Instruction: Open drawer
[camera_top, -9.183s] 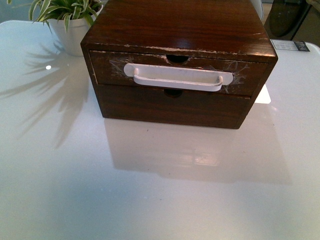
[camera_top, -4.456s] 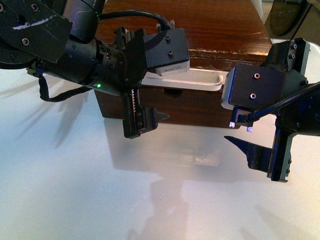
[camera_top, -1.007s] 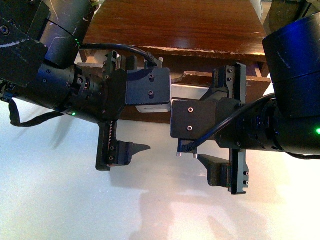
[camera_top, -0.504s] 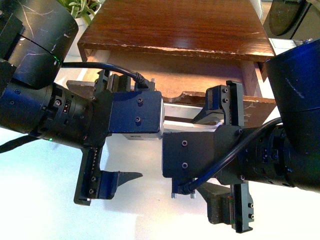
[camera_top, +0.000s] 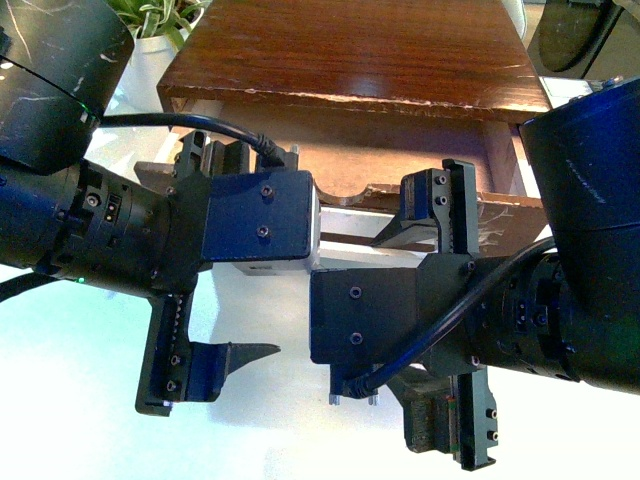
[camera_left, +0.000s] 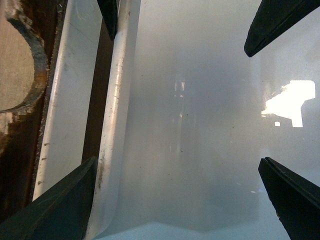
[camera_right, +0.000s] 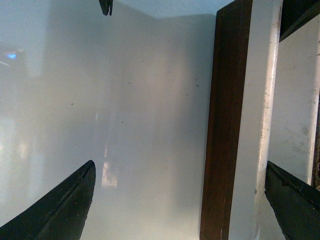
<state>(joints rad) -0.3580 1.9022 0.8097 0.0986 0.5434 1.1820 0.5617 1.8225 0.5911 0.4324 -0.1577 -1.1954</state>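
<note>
The dark-brown chest (camera_top: 350, 50) stands on the white table. Its drawer (camera_top: 500, 215) is pulled partly out, showing the pale inside (camera_top: 390, 150) and the notched rim (camera_top: 345, 192). My left gripper (camera_top: 235, 255) and right gripper (camera_top: 400, 320) are side by side in front of it, both open. The white bar handle (camera_left: 115, 100) runs just inside one left finger (camera_left: 60, 205). In the right wrist view the handle (camera_right: 262, 125) and the brown drawer front (camera_right: 225, 125) lie between the jaws, near one finger (camera_right: 295, 200). My arms hide most of the drawer front in the front view.
A potted plant (camera_top: 150, 30) stands at the back left beside the chest. A dark object (camera_top: 590, 30) sits at the back right. The white table (camera_top: 60, 400) reflects light. The lower plain front is hidden behind my grippers.
The drawer was shut at first; both arms came in at the handle. Over the last second the drawer stayed where it was, while both grippers shifted slightly to the left.
</note>
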